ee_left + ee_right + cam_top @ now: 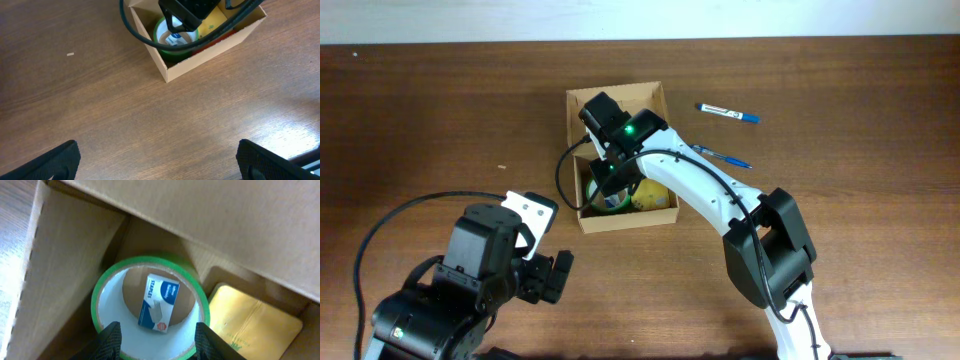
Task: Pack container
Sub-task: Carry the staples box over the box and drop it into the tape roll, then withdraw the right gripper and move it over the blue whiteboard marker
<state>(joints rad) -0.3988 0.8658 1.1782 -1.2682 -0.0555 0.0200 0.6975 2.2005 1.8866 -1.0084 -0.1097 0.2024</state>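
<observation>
The container (620,219), a tan cardboard box with its lid flap up at the back, stands mid-table; it also shows in the left wrist view (210,54). Inside lie a green tape roll (150,307) with a small blue-and-white staples box (159,303) in its core, and a yellow sticky-note pad (252,317). My right gripper (158,342) is open inside the box, just above the roll, its fingers apart over the roll's near rim. My left gripper (159,160) is open and empty over bare table, front left of the box.
Two blue pens lie on the table right of the box, one (727,112) farther back and one (723,156) nearer the right arm. A black cable (565,170) loops beside the box's left wall.
</observation>
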